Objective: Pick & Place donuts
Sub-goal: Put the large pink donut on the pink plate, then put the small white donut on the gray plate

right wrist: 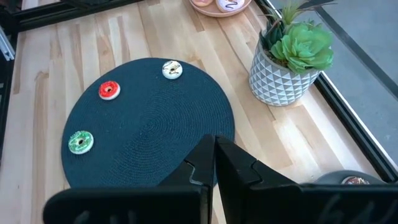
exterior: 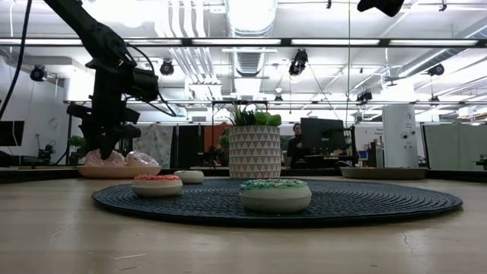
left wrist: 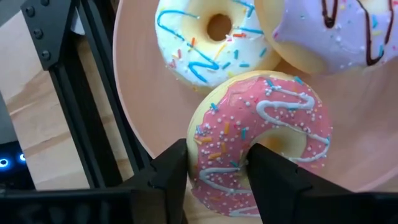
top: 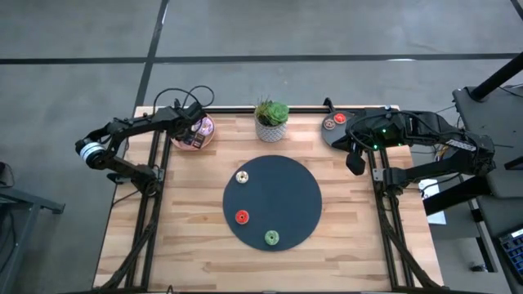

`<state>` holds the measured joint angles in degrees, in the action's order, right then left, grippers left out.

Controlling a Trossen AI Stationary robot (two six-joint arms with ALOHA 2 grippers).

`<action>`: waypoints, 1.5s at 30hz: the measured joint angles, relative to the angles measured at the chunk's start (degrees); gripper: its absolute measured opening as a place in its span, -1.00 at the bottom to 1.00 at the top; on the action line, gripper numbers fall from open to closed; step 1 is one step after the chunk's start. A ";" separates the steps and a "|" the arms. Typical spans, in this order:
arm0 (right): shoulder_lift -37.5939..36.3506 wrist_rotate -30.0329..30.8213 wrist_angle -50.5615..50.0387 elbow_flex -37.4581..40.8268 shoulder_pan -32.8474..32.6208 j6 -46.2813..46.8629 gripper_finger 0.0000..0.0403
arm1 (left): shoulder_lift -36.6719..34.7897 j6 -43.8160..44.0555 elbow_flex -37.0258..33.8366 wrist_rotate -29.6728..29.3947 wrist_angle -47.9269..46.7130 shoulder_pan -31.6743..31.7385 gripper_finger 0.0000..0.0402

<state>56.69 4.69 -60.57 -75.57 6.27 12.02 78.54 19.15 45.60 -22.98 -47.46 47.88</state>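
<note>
Three frosted donuts lie on the pink plate [left wrist: 140, 106] at the table's far left: pink [left wrist: 261, 118], white with blue lines [left wrist: 208, 43] and purple-white [left wrist: 336, 31]. My left gripper [left wrist: 217, 177] is down over that plate [top: 194, 132], opening around the pink donut's ring. Three tiny donuts lie flat on the dark round mat [top: 286, 200]: cream [top: 242, 176], red [top: 242, 216] and green [top: 271, 238]. More tiny ones sit on the grey plate [top: 337, 122]. My right gripper [right wrist: 214, 162] is shut and hovers at the table's right side, near the grey plate. My left gripper is letting go of the pink donut at one side of its ring [left wrist: 217, 168]. One finger [left wrist: 273, 177] stands at the hole and the other [left wrist: 168, 174] outside the rim, with the ring between them. The fingers come from above, pointing down. The donut lies on the pink plate.
A potted plant [top: 271, 122] in a white patterned pot stands at the far edge between the two plates. Black frame rails [top: 151, 204] run along the table's left and right sides. Bare wood lies near the front edge around the mat.
</note>
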 joint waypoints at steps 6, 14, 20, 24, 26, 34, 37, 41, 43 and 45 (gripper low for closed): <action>0.00 0.00 0.00 0.00 -0.01 0.02 -0.96 | 0.00 -0.70 0.02 -0.01 0.41 -0.02 -0.20; 0.00 0.00 0.01 0.00 -0.01 -0.01 -0.96 | 0.00 -0.85 0.04 -0.01 0.38 -0.02 -0.07; 0.00 0.00 0.01 0.00 0.00 -0.01 -0.96 | 0.00 -1.55 1.85 0.86 -0.62 -0.02 -0.06; 0.00 0.00 0.01 0.00 -0.01 -0.04 -0.96 | 0.00 -2.41 4.87 0.96 -2.56 -0.02 -0.06; 0.00 0.00 0.01 0.00 -0.01 -0.23 -0.96 | 0.00 -2.64 6.91 1.00 -3.82 -0.02 -0.06; 0.00 0.01 0.01 0.00 -0.01 -0.43 -0.96 | 0.00 -1.21 15.11 8.90 -5.90 -1.80 -0.06; 0.00 0.00 0.01 0.00 -0.01 -0.99 -0.96 | -0.02 -0.74 18.10 11.86 -5.66 -4.12 -0.06; 0.00 0.00 0.00 0.00 0.00 -1.91 -0.96 | -0.02 0.29 21.14 12.03 -5.70 -9.25 -0.06; 0.00 0.00 -0.01 0.00 -0.01 -2.05 -0.96 | -0.02 0.89 22.23 12.01 -5.69 -12.55 -0.06; 0.00 0.02 -0.01 0.00 0.01 -2.77 -0.96 | -0.02 1.72 23.04 12.00 -5.65 -16.09 -0.06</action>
<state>56.69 4.71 -60.58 -75.57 6.28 9.25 78.52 20.87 68.64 -10.99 -53.12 31.79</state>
